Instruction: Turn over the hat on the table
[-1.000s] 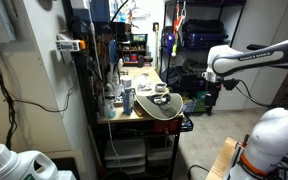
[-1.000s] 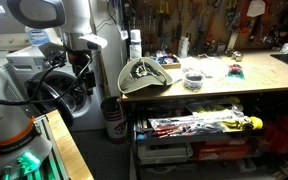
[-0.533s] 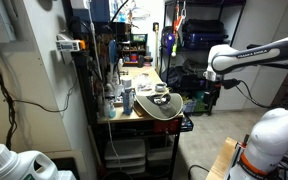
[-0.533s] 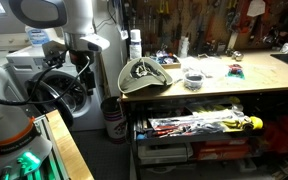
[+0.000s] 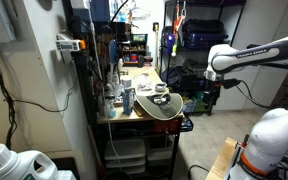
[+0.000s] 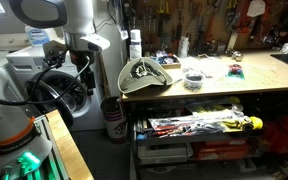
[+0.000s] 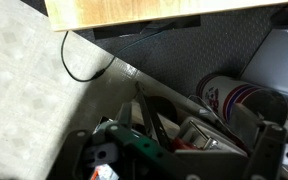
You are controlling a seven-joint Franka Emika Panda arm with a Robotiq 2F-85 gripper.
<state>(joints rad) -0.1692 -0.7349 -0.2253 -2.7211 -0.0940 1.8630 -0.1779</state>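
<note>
Your hat (image 6: 142,75) lies at the very end of the table (image 6: 234,92), on the side nearest the gripper (image 6: 81,67). Its dark olive face is turned up and towards the cameras, with a pale tan rim showing around the edge. In both exterior views its outline reads as an oval rather than a circle. The longer span runs across the width of the table, and the brim (image 5: 164,108) reaches to or slightly past the end edge, tilting down there. I cannot tell for certain which way the crown points.

Your gripper hangs off the end of the table over the floor, just beside the hat at a greater height, but apart from it. Its jaws stand spread wide and it holds nothing. In an exterior view the gripper (image 5: 208,96) is a dark shape below the white forearm.

There is one hat, one table and one gripper. Past the hat from the hand, two white bottles (image 6: 134,44) (image 6: 184,45) stand at the back of the tabletop, and one small round tin (image 6: 194,79) sits near the hat's far side. Below the tabletop, one shelf (image 6: 199,126) holds bright clutter.

The wrist view looks down at grey floor, with one pale wooden edge (image 7: 124,10) along the top and one round tub (image 7: 232,100) with red and blue stripes to the side.
</note>
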